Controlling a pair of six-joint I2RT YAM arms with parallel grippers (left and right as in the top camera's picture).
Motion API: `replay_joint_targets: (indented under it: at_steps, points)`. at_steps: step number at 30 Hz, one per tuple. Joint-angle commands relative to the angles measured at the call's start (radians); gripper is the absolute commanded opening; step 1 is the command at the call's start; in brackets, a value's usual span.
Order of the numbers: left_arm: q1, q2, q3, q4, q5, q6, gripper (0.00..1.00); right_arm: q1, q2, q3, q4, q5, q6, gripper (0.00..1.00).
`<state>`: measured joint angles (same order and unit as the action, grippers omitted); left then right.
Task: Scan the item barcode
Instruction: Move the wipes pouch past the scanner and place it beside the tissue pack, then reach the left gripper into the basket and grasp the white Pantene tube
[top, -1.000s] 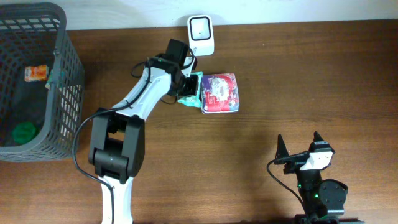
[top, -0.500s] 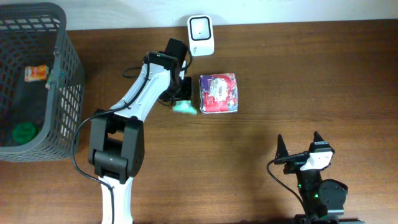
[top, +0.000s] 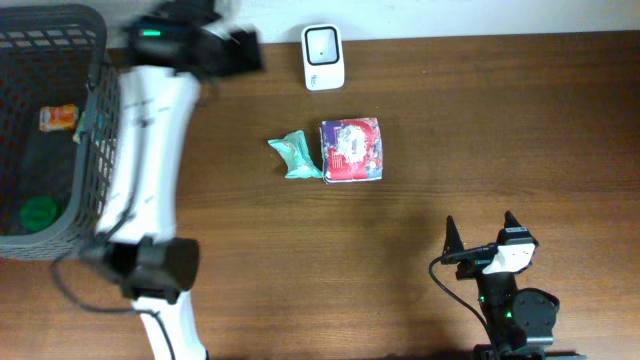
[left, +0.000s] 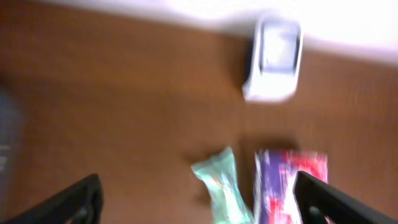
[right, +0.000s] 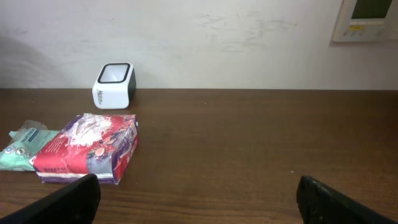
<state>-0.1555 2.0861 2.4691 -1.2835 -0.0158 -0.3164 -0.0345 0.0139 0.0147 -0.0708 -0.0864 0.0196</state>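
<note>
Left wrist view is blurred (purple packet (left: 289, 186) cut off below); left gripper (left: 196, 183) and right gripper (right: 198, 183) spread wide.

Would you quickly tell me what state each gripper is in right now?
Left gripper: open, holding nothing.
Right gripper: open, holding nothing.

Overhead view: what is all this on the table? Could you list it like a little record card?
Scanner: white scanner, at the table's far edge
Items: red-purple packet with a green packet beside it, in front of the scanner
Basket: grey basket, holding an orange item and a green item
Left gripper: open, empty, between basket and scanner
Right gripper: open, empty, away from the items
</note>
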Motion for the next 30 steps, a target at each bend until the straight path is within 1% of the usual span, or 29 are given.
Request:
replay_joint_targets:
  at_steps: [1,2,4,7,10,12,13,14,16,18,19,21,24,26,28,30]
  points:
    - [0.153,-0.105,0.161,-0.015,-0.163,0.007,0.99,0.008,-0.008,-0.009,-0.001,0.005,0.004,0.99]
    - [0.18,-0.113,0.169,-0.016,-0.183,0.007,0.99,0.008,-0.008,-0.009,-0.001,0.005,0.004,0.99]
    - [0.302,-0.129,0.173,-0.027,-0.249,0.007,0.99,0.008,-0.008,-0.009,-0.001,0.005,0.004,0.99]
    - [0.409,-0.117,0.161,-0.07,-0.29,0.007,0.99,0.008,-0.008,-0.009,-0.001,0.005,0.004,0.99]
    - [0.513,-0.096,0.126,-0.106,-0.292,0.007,0.99,0.008,-0.008,-0.009,-0.001,0.005,0.004,0.99]
    - [0.586,-0.081,0.064,-0.118,-0.29,0.007,1.0,0.008,-0.008,-0.009,-0.001,0.005,0.004,0.99]
    - [0.607,-0.075,0.031,-0.118,-0.274,0.029,0.99,0.008,-0.008,-0.009,-0.001,0.005,0.004,0.99]
    - [0.626,-0.068,-0.005,-0.117,-0.237,0.09,0.99,0.008,-0.008,-0.009,-0.001,0.005,0.004,0.99]
    - [0.649,-0.047,-0.066,-0.101,-0.174,0.155,0.98,0.008,-0.008,-0.009,-0.001,0.005,0.004,0.99]
    - [0.656,-0.026,-0.121,-0.086,-0.097,0.197,0.91,0.008,-0.008,-0.009,-0.001,0.005,0.004,0.99]
    - [0.656,-0.016,-0.156,-0.076,-0.048,0.246,0.91,0.008,-0.008,-0.009,-0.001,0.005,0.004,0.99]
    - [0.655,0.016,-0.23,-0.053,0.045,0.36,0.99,0.008,-0.008,-0.009,-0.001,0.005,0.004,0.99]
    - [0.655,0.08,-0.262,-0.065,0.047,0.385,0.95,0.008,-0.008,-0.009,-0.001,0.005,0.004,0.98]
    - [0.655,0.126,-0.262,-0.082,0.047,0.437,0.94,0.008,-0.008,-0.009,-0.001,0.005,0.004,0.99]
    - [0.655,0.158,-0.262,-0.083,0.047,0.455,0.94,0.008,-0.008,-0.009,-0.001,0.005,0.004,0.99]
    - [0.655,0.183,-0.262,-0.1,0.047,0.508,0.94,0.008,-0.008,-0.009,-0.001,0.005,0.005,0.99]
